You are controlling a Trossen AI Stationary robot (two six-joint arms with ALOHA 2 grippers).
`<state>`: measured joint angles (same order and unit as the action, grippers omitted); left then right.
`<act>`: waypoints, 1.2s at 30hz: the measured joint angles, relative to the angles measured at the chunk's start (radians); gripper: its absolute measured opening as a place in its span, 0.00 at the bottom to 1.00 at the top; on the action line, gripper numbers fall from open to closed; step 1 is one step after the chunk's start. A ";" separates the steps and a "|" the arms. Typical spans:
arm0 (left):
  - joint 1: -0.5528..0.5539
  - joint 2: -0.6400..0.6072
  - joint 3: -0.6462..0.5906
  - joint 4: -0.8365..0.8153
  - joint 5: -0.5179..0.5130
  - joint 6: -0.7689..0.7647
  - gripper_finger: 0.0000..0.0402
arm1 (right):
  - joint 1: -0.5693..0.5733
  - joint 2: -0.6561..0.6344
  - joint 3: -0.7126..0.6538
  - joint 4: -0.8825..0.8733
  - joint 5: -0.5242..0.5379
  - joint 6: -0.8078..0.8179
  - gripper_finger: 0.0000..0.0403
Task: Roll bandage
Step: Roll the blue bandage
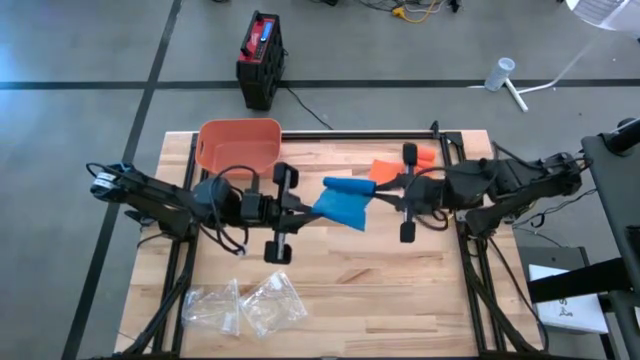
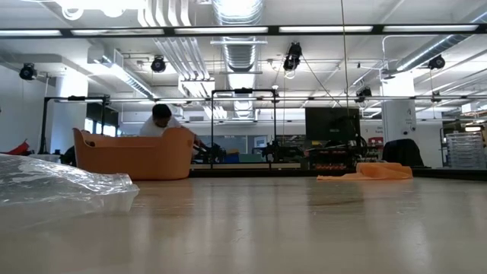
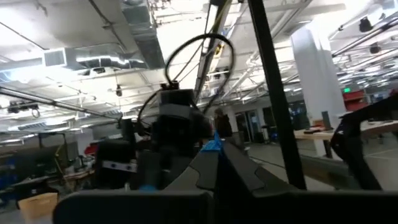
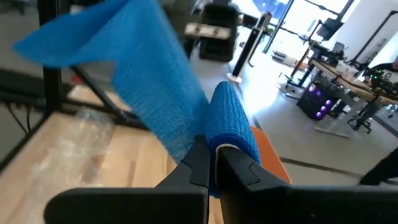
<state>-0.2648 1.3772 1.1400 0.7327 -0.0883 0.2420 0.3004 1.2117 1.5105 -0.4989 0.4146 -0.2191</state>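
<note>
A: While the plastic bags [image 1: 245,305] lie idle at the near edge, where's the bandage [image 1: 342,203]?

B: Mid-table, held aloft: left gripper [image 1: 305,212] clamped on its loose end, right gripper [image 1: 374,187] pinching the rolled end [image 4: 231,121].

A: Step?

B: Mid-rolling, I'd judge; next needs turning under tension.

A: The low view?

B: Only bags, orange bin [image 2: 137,156], far cloth [image 2: 369,172]; no arms.

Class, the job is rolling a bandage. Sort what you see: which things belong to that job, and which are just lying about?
Belong to the job:
- blue bandage
- left hand, shut on it
- right hand, shut on it

Lying about:
- orange tub
- orange cloth
- plastic bags
</note>
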 joint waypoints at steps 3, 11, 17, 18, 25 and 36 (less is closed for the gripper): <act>-0.008 -0.008 -0.004 0.002 0.000 -0.001 0.00 | 0.001 -0.027 0.000 0.010 -0.001 0.025 0.01; -0.013 -0.021 -0.005 0.065 -0.078 -0.016 0.00 | 0.000 -0.051 -0.022 0.007 -0.038 0.038 0.01; 0.023 -0.021 -0.005 0.108 -0.149 -0.012 0.00 | 0.001 -0.015 -0.061 0.022 -0.102 0.049 0.01; 0.031 -0.021 -0.006 0.107 -0.155 -0.012 0.00 | 0.001 -0.009 -0.061 0.029 -0.101 0.052 0.01; 0.075 -0.027 -0.008 0.090 -0.221 0.005 0.00 | 0.009 0.022 -0.061 0.066 -0.105 0.054 0.01; 0.082 -0.079 -0.019 -0.013 -0.267 0.030 0.02 | 0.027 0.013 -0.060 0.107 -0.243 0.075 0.01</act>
<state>-0.1833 1.2987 1.1213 0.7193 -0.3556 0.2718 0.3279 1.2251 1.4509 -0.3917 0.1719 -0.1439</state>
